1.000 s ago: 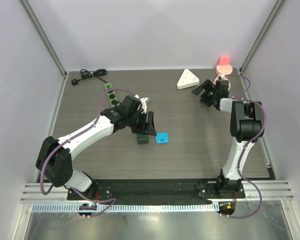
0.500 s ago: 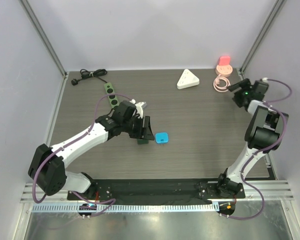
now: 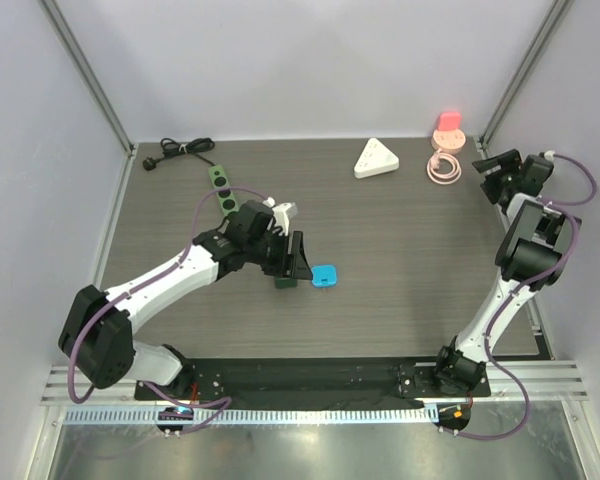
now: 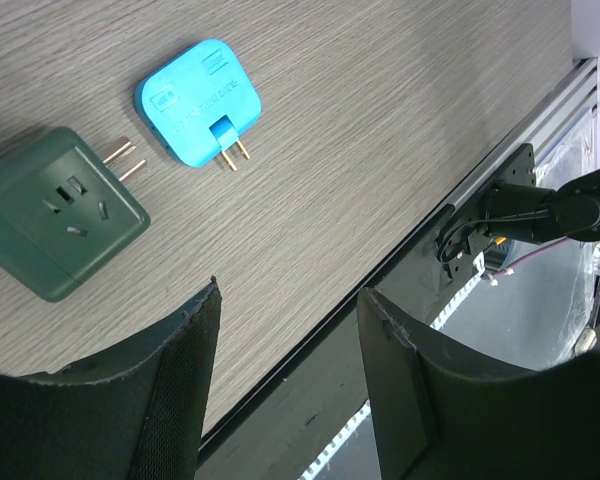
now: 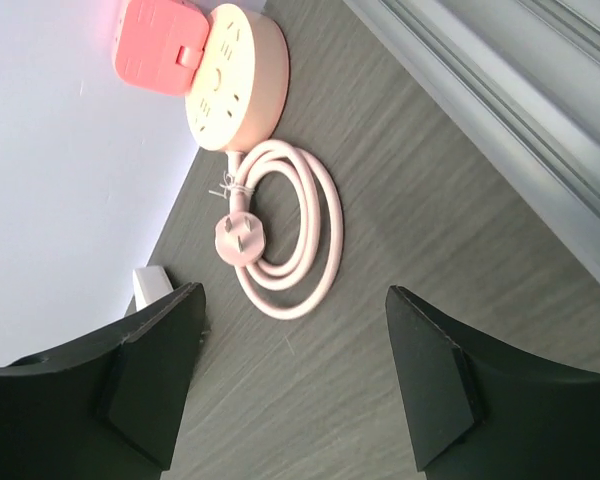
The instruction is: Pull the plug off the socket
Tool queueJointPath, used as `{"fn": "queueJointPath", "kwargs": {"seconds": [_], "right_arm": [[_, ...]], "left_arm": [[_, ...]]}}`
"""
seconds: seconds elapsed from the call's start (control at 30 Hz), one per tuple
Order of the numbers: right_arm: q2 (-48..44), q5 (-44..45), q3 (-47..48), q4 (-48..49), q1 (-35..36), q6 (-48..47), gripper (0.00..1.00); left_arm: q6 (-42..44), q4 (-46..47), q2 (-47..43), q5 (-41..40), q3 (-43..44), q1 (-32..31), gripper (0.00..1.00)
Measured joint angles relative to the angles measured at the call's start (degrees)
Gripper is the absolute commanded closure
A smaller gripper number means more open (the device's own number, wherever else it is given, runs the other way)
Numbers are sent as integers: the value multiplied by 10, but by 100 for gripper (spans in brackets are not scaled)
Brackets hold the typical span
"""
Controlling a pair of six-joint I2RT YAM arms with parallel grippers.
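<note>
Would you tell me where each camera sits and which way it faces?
Top external: above and behind, looking down at the table; left arm and right arm show.
Left wrist: over the table, facing down at the blue plug and green socket; the left gripper shows.
Right wrist: far right, facing the pink socket; the right gripper shows.
Shared: top and left wrist both show the blue plug.

Blue plug (image 4: pixel 198 100), dark green socket (image 4: pixel 60 210) ahead of black left claw (image 4: pixel 288 295); tabletop (image 4: pixel 400 110) grey wood-grain. Ahead of right claw (image 5: pixel 295 295): pale pink cord (image 5: pixel 332 235), red adapter (image 5: pixel 160 35)
</note>
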Motion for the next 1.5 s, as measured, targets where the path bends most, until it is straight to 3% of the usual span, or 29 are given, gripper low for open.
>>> {"fn": "queueJointPath", "kwargs": {"seconds": [0.3,0.93,1.23,1.5], "right_arm": [[97,15,146,-51,34,-29,38],[242,280,437,-329,157,-254,40],[260,358,469,-392,177,-300,46],[239,360,433,-392,179,-296,54]], "left_arm": [[-1,11,59,21,35,0,44],[-13,24,66,40,50,0,46],[-16,24,51,40,46,0,45],[-17,23,40,40,40,0,45]]}}
